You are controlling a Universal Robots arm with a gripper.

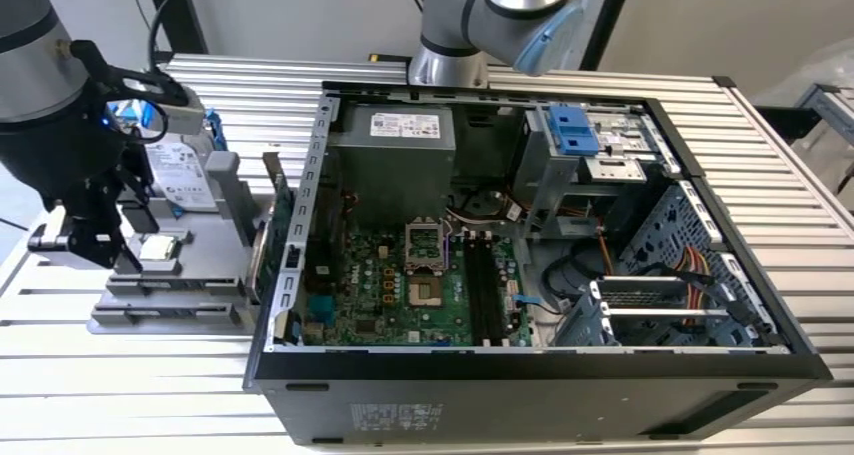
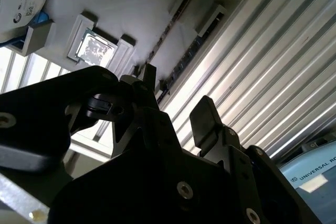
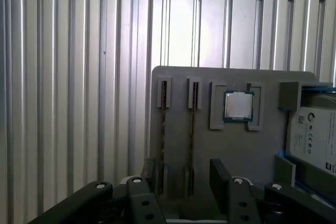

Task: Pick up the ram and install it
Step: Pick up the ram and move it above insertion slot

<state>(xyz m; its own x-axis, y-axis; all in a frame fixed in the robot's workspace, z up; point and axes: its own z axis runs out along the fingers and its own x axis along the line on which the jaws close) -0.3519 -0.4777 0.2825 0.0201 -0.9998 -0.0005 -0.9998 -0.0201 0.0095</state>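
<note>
Two rams stand on edge in narrow slots of a grey holder (image 3: 236, 156): one ram (image 3: 163, 129) and a second ram (image 3: 192, 129) beside it. Both also show in the second wrist view, the first ram (image 2: 168, 27) and the second (image 2: 189, 51). My gripper (image 3: 184, 167) hovers above the near end of these slots, open, with nothing between its black fingers (image 2: 205, 119). In the exterior view the gripper (image 1: 80, 243) hangs over the holder (image 1: 200, 275) at that view's left, beside the open computer case (image 1: 534, 375).
On the same holder lie a square silver processor chip (image 3: 238, 104) and a hard drive (image 3: 312, 140) in a blue frame. Inside the case the motherboard's long memory slots (image 1: 481, 290) sit right of the processor socket (image 1: 424, 243). Ribbed aluminium table (image 1: 787, 155) surrounds everything.
</note>
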